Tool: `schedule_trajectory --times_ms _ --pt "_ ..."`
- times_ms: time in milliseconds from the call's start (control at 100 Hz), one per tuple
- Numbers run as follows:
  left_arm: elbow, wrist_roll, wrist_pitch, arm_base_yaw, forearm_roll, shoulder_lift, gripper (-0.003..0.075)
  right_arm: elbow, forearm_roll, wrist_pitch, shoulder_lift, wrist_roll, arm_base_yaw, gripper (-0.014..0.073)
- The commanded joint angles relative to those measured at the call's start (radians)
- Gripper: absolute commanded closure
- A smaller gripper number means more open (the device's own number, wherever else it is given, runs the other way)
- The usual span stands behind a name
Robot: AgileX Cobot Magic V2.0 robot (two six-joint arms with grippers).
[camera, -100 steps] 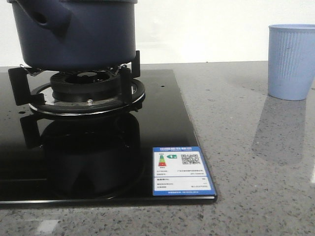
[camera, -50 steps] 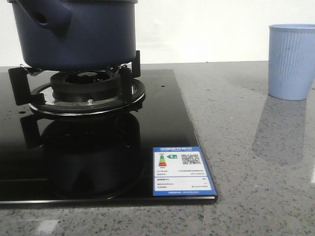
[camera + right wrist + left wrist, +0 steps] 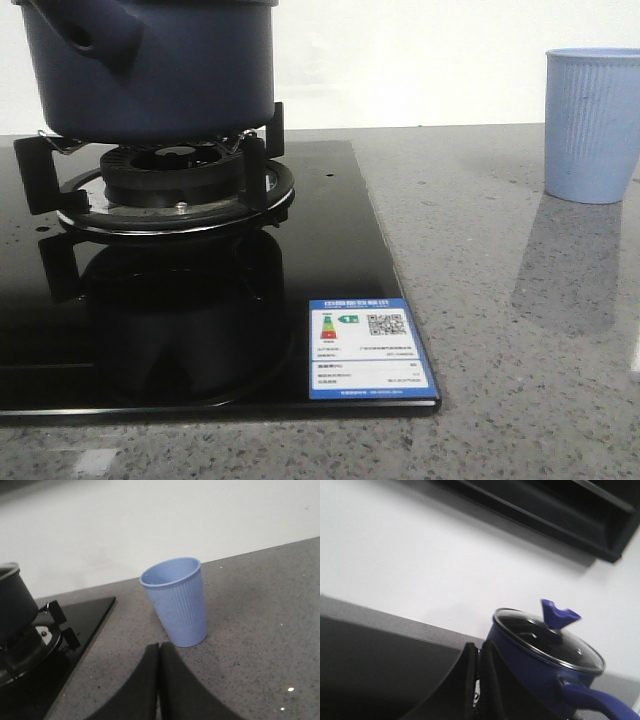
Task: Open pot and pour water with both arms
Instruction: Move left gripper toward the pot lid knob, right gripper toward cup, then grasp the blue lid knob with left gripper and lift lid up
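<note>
One navy pot (image 3: 150,70), glass lid (image 3: 547,640) on.

One dark navy-blue round pot (image 3: 150,70) with one glass lid (image 3: 547,640); one light blue ribbed plastic cup (image 3: 592,125); one black glass hob (image 3: 200,300); one burner ring (image 3: 175,190); one energy label sticker (image 3: 370,348).

A light blue ribbed cup (image 3: 592,125) stands on the grey countertop (image 3: 500,300) beside the black hob (image 3: 200,340).
</note>
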Motion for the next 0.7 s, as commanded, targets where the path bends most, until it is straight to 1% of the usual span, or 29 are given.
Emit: schedule_trajectory --times_ms 0,70,160,220,300,400,460,510,560,590,600,610,630,660,680,690 --pt "-0.138 0.091 0.082 -0.003 0.023 0.106 0.0739 -0.123 -0.010 0.024 0.114 -0.123 -0.004 0.0659" --pt "-0.226 0.135 0.175 -0.012 0.021 0.193 0.0739 -0.187 -0.010 0.044 0.199 -0.143 0.025 0.0659" --pt "-0.299 0.161 0.211 -0.054 0.016 0.279 0.0739 -0.249 -0.023 0.055 0.292 -0.153 0.059 0.0659" --pt "-0.330 0.168 0.211 -0.088 0.016 0.323 0.0739 -0.277 -0.035 0.057 0.339 -0.172 0.087 0.0659" --pt "-0.359 0.214 0.211 -0.126 0.014 0.366 0.0738 -0.308 -0.045 0.057 0.383 -0.190 0.113 0.0659" --pt "-0.394 0.219 0.202 -0.173 0.012 0.423 0.0736 -0.330 -0.045 0.057 0.427 -0.194 0.136 0.0658" --pt "-0.413 0.237 0.182 -0.197 -0.004 0.454 0.0711 -0.337 -0.045 0.057 0.446 -0.194 0.141 0.0638" --pt "-0.422 0.241 0.148 -0.218 -0.018 0.480 0.0662 -0.340 -0.045 0.056 0.457 -0.194 0.141 0.0587" --pt "-0.432 0.241 0.116 -0.242 -0.027 0.506 0.0583 -0.340 -0.045 0.054 0.462 -0.194 0.141 0.0501" --pt "-0.437 0.241 0.097 -0.255 -0.027 0.524 0.0510 -0.340 -0.045 0.054 0.462 -0.194 0.141 0.0419" --pt "-0.440 0.241 0.093 -0.258 -0.027 0.527 0.0494 -0.340 -0.045 0.054 0.462 -0.194 0.141 0.0400" --pt "-0.440 0.241 0.085 -0.264 -0.027 0.535 0.0478 -0.340 -0.045 0.054 0.462 -0.194 0.141 0.0361" --pt "-0.446 0.241 0.074 -0.273 -0.027 0.543 0.0429 -0.340 -0.045 0.054 0.462 -0.194 0.141 0.0322" --pt "-0.454 0.241 0.060 -0.285 -0.027 0.564 0.0347 -0.340 -0.045 0.052 0.462 -0.194 0.141 0.0223" --pt "-0.456 0.241 0.048 -0.295 -0.028 0.577 0.0314 -0.340 -0.045 0.049 0.462 -0.194 0.141 0.0168" --pt "-0.460 0.241 0.044 -0.298 -0.028 0.581 0.0283 -0.340 -0.045 0.049 0.462 -0.194 0.141 0.0151"
